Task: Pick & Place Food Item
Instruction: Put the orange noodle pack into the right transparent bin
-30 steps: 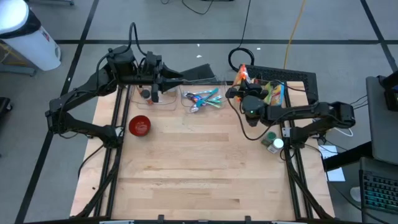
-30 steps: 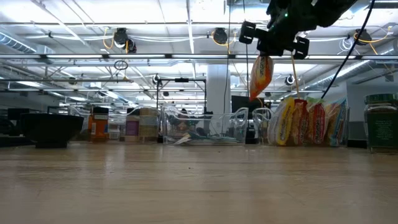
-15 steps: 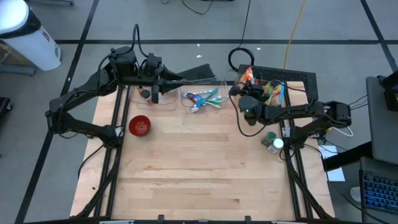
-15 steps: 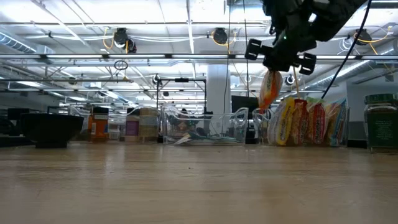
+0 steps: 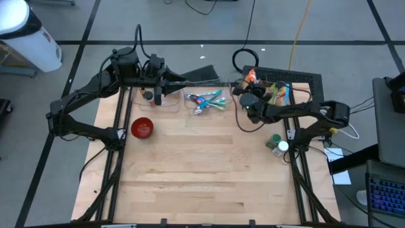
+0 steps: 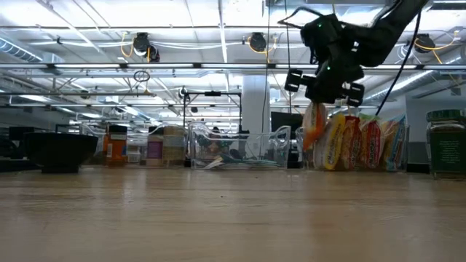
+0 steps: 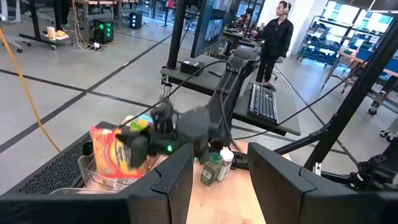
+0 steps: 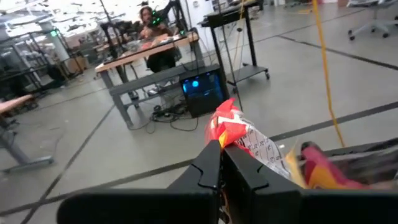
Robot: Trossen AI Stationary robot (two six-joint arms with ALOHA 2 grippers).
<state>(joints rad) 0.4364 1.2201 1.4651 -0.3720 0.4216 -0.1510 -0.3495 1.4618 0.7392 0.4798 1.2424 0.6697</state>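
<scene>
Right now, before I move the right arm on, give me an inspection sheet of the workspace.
Surface: wooden table, bare across its near half.
Job's things: orange snack bag hangs pinched in the right gripper beside the snack packets at the table's back right.
Clutter: red bowl, clear tray of utensils, green-lidded jar.
Grippers: right shut on the bag; left gripper waits at the back left, holding nothing.
Cables: yellow cable and black cable on the floor behind.
Surroundings: person standing at a desk.
</scene>
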